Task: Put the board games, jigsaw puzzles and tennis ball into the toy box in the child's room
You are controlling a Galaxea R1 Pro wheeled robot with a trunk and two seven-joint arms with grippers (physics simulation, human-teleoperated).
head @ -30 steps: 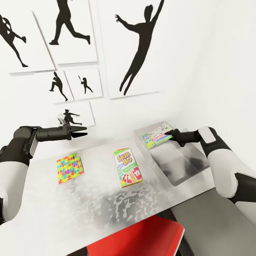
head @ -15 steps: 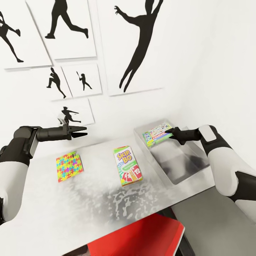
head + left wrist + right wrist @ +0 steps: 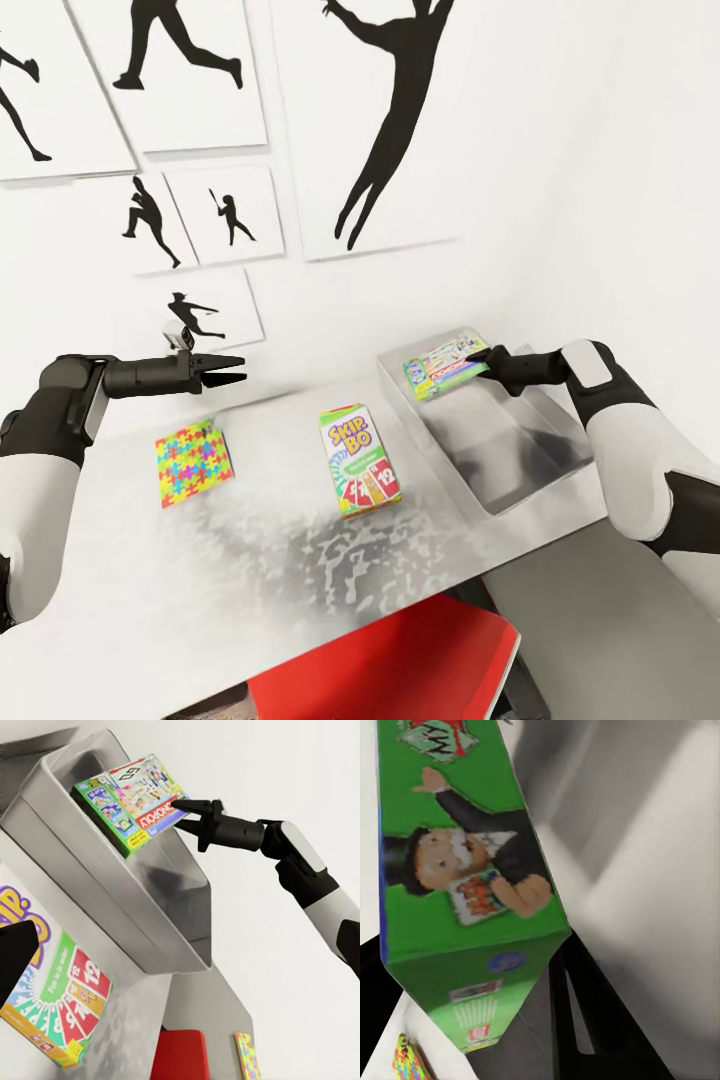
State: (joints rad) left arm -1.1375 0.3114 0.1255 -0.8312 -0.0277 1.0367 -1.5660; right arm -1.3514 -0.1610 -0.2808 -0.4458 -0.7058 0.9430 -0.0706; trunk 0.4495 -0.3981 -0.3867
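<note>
My right gripper (image 3: 487, 362) is shut on the edge of a green Monopoly board game (image 3: 440, 366), holding it tilted over the far end of the grey toy box (image 3: 530, 492). From the left wrist, the same game (image 3: 131, 799) hangs above the bin's far wall with the right gripper (image 3: 182, 813) pinching it. A SKIP-BO board game (image 3: 358, 472) lies flat mid-table. A jigsaw puzzle (image 3: 193, 462) lies to its left. My left gripper (image 3: 236, 368) hovers open above and behind the puzzle, holding nothing. Another multicoloured puzzle board (image 3: 246, 1054) shows far off; where it lies is unclear.
The pale table (image 3: 250, 570) stands against a white wall with black silhouette pictures (image 3: 390, 130). A red chair (image 3: 400, 665) sits under the table's near edge. The toy box's interior (image 3: 510, 440) looks bare below the held game.
The whole view has shifted a little, so the camera moved. The right gripper still holds the Monopoly game over the toy box's far end. The left arm has barely moved.
</note>
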